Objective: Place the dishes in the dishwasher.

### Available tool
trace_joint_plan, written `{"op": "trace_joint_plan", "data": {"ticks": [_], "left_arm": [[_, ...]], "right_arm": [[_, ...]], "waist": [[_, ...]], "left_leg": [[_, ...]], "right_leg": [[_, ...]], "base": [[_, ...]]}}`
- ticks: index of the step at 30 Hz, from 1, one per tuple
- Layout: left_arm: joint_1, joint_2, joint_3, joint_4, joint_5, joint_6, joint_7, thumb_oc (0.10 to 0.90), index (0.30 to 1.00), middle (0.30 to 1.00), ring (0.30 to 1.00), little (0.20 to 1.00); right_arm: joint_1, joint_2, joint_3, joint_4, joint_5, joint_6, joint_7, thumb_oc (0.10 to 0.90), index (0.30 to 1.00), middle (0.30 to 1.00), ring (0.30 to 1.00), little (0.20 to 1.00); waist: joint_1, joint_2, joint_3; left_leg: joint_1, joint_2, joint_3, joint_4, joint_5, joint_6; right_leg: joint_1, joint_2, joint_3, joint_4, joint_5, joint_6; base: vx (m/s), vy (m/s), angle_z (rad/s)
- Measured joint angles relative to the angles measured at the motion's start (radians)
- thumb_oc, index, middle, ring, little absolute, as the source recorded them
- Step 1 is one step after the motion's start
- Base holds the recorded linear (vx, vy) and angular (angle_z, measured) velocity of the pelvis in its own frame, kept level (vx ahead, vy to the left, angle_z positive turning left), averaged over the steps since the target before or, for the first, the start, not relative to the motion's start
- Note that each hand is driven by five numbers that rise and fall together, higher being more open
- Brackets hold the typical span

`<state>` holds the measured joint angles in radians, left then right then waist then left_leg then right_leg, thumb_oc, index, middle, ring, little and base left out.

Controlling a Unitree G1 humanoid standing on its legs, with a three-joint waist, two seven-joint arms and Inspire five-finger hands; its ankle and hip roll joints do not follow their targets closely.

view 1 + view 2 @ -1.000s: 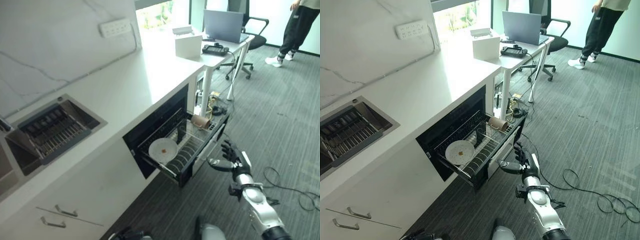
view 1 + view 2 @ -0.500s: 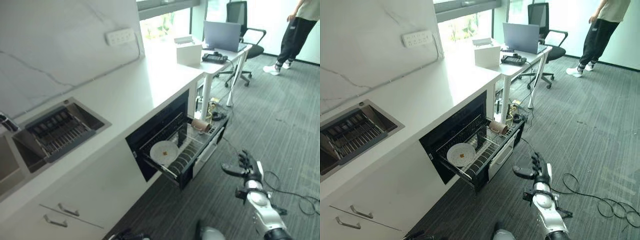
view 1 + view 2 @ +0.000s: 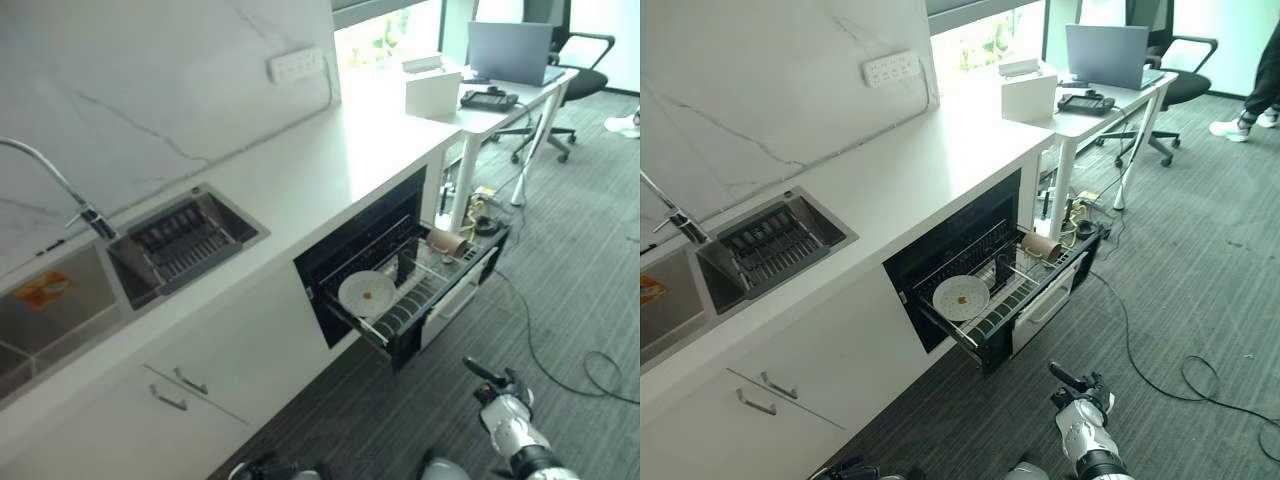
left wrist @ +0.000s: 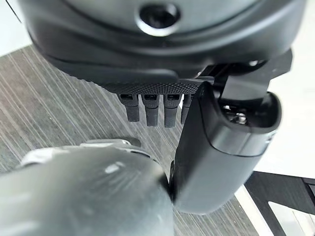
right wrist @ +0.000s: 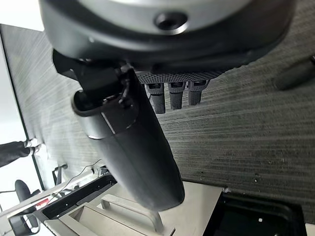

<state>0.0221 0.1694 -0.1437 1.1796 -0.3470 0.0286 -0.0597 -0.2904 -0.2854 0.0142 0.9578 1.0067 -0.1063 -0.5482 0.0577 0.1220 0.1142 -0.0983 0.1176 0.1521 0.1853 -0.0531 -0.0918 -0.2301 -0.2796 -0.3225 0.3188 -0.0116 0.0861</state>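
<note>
Right hand: low over the grey carpet [image 3: 580, 300], the right hand [image 3: 492, 383] hangs with its fingers [image 5: 172, 96] straight and loose and its thumb out, holding nothing.
Left hand: the left hand [image 4: 162, 73] is seen close in its wrist view, fingers straight, nothing in it (striped carpet past the fingertips).
Plate: up and to the left of the right hand, well apart from it, a white plate [image 3: 366, 293] with a small brown spot stands leaning in the pulled-out dishwasher rack [image 3: 395, 322].
Cup: a brown cup [image 3: 445, 241] lies on its side at the rack's far end, beyond the plate.
Dishwasher: the dark opening [image 3: 360, 250] sits under the white surface [image 3: 330, 160], the rack drawn out toward the carpet near the right hand.
Sink: far to the hand's left, a sink [image 3: 185, 240] with a dark drain rack inside, and a curved tap [image 3: 60, 185] beside it.
Cabinet: white doors with metal handles [image 3: 185, 388] below the sink.
Desk: farther off, a white surface [image 3: 1110, 105] carries a laptop [image 3: 1107, 55], a white box [image 3: 1030, 97] and a dark controller [image 3: 1085, 102]; an office chair [image 3: 1185, 80] stands behind it.
</note>
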Motion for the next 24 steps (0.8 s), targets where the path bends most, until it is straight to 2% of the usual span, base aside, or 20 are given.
{"op": "trace_joint_plan", "data": {"ticks": [4, 8, 13, 14, 17, 24], "left_arm": [[-0.002, -0.013, 0.001, 0.007, 0.0, 0.003, -0.015, 0.8, 0.9, 0.9, 0.9, 0.9], [0.012, -0.014, -0.003, 0.052, 0.018, 0.017, -0.008, 0.8, 0.9, 0.9, 0.9, 0.9], [0.12, -0.02, -0.031, 0.126, 0.06, 0.07, -0.016, 0.8, 0.9, 0.9, 0.9, 0.9], [0.165, -0.024, -0.031, 0.139, 0.076, 0.083, -0.017, 0.8, 0.9, 0.9, 0.9, 0.9], [0.19, -0.024, -0.031, 0.128, 0.087, 0.084, -0.018, 0.8, 0.9, 0.9, 0.9, 0.9], [0.144, -0.025, -0.027, 0.104, 0.087, 0.073, -0.019, 0.8, 0.9, 0.9, 0.9, 0.9]], "right_arm": [[-0.07, -0.014, -0.059, 0.038, 0.11, -0.064, -0.027, 0.4, 0.3, 0.3, 0.3, 0.3], [-0.096, -0.028, -0.068, 0.05, 0.162, -0.09, -0.057, 0.4, 0.3, 0.3, 0.3, 0.3], [-0.129, -0.063, -0.108, 0.077, 0.193, -0.127, -0.081, 0.4, 0.3, 0.3, 0.3, 0.3], [-0.156, -0.08, -0.11, 0.103, 0.207, -0.127, -0.083, 0.4, 0.3, 0.3, 0.3, 0.3], [-0.212, -0.119, -0.151, 0.148, 0.224, -0.123, -0.09, 0.4, 0.3, 0.3, 0.3, 0.3], [-0.283, -0.256, -0.154, 0.23, 0.222, -0.023, -0.093, 0.4, 0.3, 0.3, 0.3, 0.3]], "waist": [[0.035, 0.041, 0.007], [0.063, 0.063, 0.006], [0.088, 0.059, 0.01], [0.1, 0.059, 0.017], [0.121, 0.063, 0.046], [0.138, 0.08, 0.108]], "left_leg": [[-0.004, -0.021, -0.011, 0.0, 0.012, 0.001], [-0.007, -0.033, -0.025, 0.006, 0.022, 0.013], [-0.007, -0.052, -0.038, 0.002, 0.029, 0.025], [-0.01, -0.06, -0.046, 0.002, 0.026, 0.031], [-0.025, -0.071, -0.059, 0.001, 0.03, 0.037], [-0.064, -0.073, -0.079, 0.0, 0.035, 0.039]], "right_leg": [[0.022, -0.033, -0.018, 0.01, 0.0, 0.001], [0.032, -0.052, -0.039, 0.021, 0.0, 0.001], [0.039, -0.079, -0.056, 0.031, -0.014, 0.01], [0.046, -0.088, -0.062, 0.034, -0.019, 0.018], [0.048, -0.102, -0.082, 0.037, -0.022, 0.022], [0.048, -0.113, -0.128, 0.029, -0.015, 0.033]], "base": [[0.05, 0.035, 0.33], [0.05, 0.029, 0.16], [0.04, 0.018, 0.17], [0.04, 0.032, 0.22], [0.01, 0.034, 0.24], [-0.01, 0.037, 0.17]]}}
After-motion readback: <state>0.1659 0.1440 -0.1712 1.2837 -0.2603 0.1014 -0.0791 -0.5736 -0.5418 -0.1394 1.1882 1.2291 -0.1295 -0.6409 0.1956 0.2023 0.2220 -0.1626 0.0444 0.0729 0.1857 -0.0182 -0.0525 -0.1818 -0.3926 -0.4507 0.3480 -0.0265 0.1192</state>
